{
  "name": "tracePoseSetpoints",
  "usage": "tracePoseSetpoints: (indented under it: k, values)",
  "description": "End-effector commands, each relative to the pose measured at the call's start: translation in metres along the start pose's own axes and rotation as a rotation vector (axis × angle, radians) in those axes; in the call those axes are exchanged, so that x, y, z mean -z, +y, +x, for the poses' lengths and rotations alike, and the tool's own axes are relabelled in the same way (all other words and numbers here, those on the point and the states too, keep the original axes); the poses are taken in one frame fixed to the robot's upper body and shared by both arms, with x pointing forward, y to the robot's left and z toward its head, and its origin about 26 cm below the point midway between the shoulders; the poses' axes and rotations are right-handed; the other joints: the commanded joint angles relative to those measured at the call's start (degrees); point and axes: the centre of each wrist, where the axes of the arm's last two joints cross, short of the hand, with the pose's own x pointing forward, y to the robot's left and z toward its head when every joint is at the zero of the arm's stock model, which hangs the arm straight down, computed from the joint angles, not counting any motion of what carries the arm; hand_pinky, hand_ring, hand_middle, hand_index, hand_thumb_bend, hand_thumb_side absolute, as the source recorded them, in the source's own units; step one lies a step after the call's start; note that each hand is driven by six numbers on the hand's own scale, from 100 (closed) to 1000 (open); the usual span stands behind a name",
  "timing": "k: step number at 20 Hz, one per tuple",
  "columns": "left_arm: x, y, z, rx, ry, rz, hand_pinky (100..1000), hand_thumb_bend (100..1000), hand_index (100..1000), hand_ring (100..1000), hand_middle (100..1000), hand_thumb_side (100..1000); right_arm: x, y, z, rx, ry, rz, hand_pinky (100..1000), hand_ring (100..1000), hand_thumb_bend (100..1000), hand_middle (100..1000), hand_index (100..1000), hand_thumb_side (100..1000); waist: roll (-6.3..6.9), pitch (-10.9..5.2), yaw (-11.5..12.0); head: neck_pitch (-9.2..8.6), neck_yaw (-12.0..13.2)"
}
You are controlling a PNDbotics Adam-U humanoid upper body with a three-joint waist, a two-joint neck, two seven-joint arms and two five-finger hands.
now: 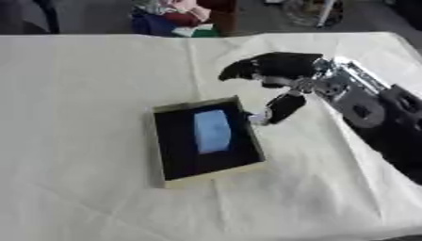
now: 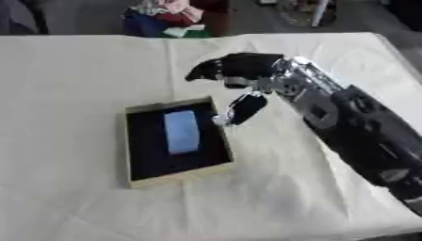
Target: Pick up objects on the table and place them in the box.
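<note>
- box [image 1: 165, 141] sits just below and to the left of the right hand [image 1: 280, 68], its near-right rim close under the thumb tip; only this hand shows, so it is the one nearer, and the left hand is in no view.
- right hand hangs above the white cloth [image 1: 82, 94] with fingers spread forward and relaxed, thumb pointing down toward the box edge; nothing is clamped in it, though a small pale thing shows by the thumb tip and i cannot tell what it is.
- pale blue block [image 1: 213, 131] lies inside the box, down and left of the thumb, well within the walls.
- block looks chunky, roughly cube-shaped and soft-edged, light against the dark inside of the box; box is shallow with a tan rim.
- judging from this, that block is already placed; no other loose thing shows on the cloth near the hand, so the next move likely calls for drawing the hand up and right, clear of the rim.
</note>
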Motion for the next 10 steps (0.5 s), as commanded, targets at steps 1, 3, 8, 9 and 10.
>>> tracePoseSetpoints:
  k: [1,3,8,9,10]
  values:
    - [0.003,0.006,0.005,0.015,-0.022,0.016,741,409,679,548,550,684,-0.020,-0.030,-0.001,0.054,0.019,-0.148,809,830,148,855,983,633,0.29,-1.02,-0.6,0.23,0.9]
    - [0.002,0.007,0.004,0.020,-0.016,0.019,741,410,679,548,550,684,-0.028,-0.036,0.001,0.129,0.010,-0.240,790,816,126,835,977,620,0.38,-1.01,-1.2,0.35,1.5]
    - [0.000,0.010,0.001,0.030,-0.004,0.033,742,411,679,549,551,685,-0.044,-0.044,0.021,0.251,-0.043,-0.461,748,783,100,786,963,566,0.65,-0.86,-3.2,0.67,3.3]
    - [-0.001,0.010,0.001,0.032,-0.001,0.037,742,411,679,549,551,685,-0.047,-0.044,0.026,0.264,-0.047,-0.506,746,782,100,781,960,557,0.68,-0.88,-3.6,0.76,3.8]
    - [-0.001,0.011,0.001,0.033,0.000,0.041,742,411,679,550,551,685,-0.050,-0.042,0.030,0.278,-0.048,-0.553,734,775,100,766,953,545,0.73,-0.81,-4.0,0.75,4.2]
